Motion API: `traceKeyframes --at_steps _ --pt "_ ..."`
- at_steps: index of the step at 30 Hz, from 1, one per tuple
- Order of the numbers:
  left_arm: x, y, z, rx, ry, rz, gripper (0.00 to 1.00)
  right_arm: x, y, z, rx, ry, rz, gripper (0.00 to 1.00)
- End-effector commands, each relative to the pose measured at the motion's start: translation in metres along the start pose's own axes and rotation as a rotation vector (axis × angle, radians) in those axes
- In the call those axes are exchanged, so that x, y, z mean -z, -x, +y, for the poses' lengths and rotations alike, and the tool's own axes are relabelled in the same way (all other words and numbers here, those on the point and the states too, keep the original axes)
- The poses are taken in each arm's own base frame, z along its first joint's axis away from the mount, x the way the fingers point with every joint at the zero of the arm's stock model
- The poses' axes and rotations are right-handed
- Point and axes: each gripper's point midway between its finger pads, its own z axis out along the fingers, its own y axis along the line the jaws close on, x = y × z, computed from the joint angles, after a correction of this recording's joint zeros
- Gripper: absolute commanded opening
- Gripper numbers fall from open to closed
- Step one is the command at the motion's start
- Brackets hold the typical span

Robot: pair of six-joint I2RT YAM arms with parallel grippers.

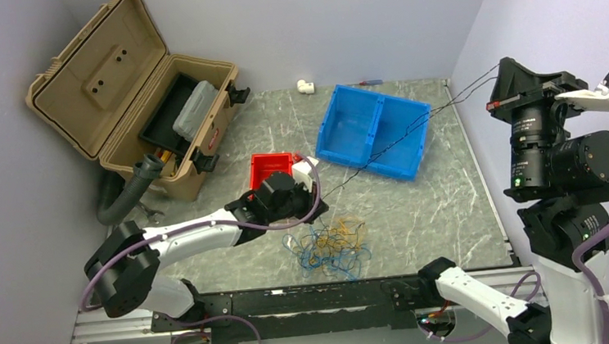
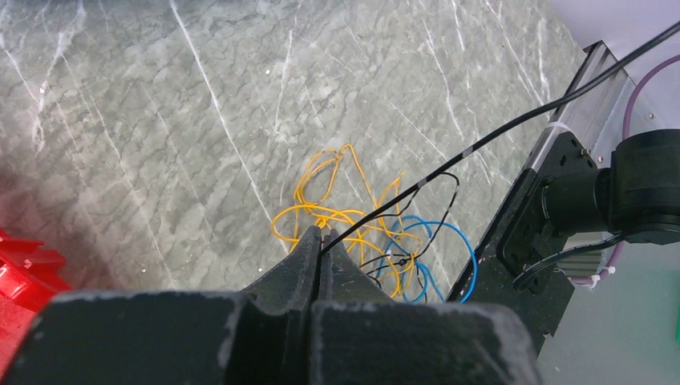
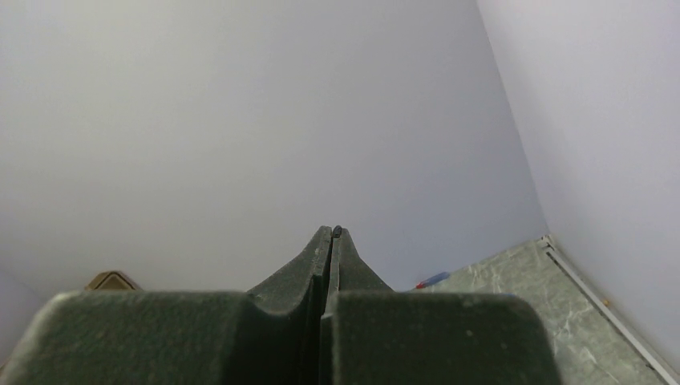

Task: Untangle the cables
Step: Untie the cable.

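A loose tangle of thin yellow-orange, blue and black cables (image 1: pixel 329 246) lies on the marble table near the front edge. It also shows in the left wrist view (image 2: pixel 365 228). My left gripper (image 1: pixel 318 197) sits just behind the tangle, low over the table, and is shut (image 2: pixel 322 239) on a black cable (image 2: pixel 497 136). That black cable (image 1: pixel 401 137) runs taut up and to the right over the blue bins to my right gripper (image 1: pixel 494 95), which is raised high at the right. The right gripper (image 3: pixel 333 234) is shut, with a dark cable end pinched at its tips.
An open tan toolbox (image 1: pixel 140 111) stands at the back left with a grey hose (image 1: pixel 123 199) beside it. A red bin (image 1: pixel 272 166) sits behind the left gripper. Two blue bins (image 1: pixel 372 130) stand mid-table. A small white part (image 1: pixel 304 85) and a pen (image 1: pixel 364 83) lie at the back.
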Motion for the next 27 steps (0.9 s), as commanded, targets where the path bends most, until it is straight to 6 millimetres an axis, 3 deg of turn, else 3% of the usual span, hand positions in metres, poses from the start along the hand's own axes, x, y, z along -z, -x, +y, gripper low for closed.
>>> traceKeyframes --at_steps 1,9,16,22,27 --pt "0.009 -0.004 0.005 -0.002 0.033 0.025 0.00 0.001 0.016 -0.002 -0.032 -0.011 -0.060 0.00" --pt "0.035 0.048 -0.018 -0.092 0.005 -0.033 0.00 0.004 -0.081 -0.008 0.010 0.025 0.163 0.00" --pt "0.071 0.113 -0.039 -0.179 0.031 -0.104 0.00 0.021 -0.153 -0.008 0.040 0.117 0.349 0.00" --pt "0.093 0.156 -0.060 -0.209 0.022 -0.137 0.00 0.052 -0.215 0.025 0.042 0.428 0.502 0.00" --pt "0.098 0.171 -0.071 -0.216 -0.009 -0.168 0.00 0.086 -0.254 0.061 -0.014 0.728 0.629 0.00"
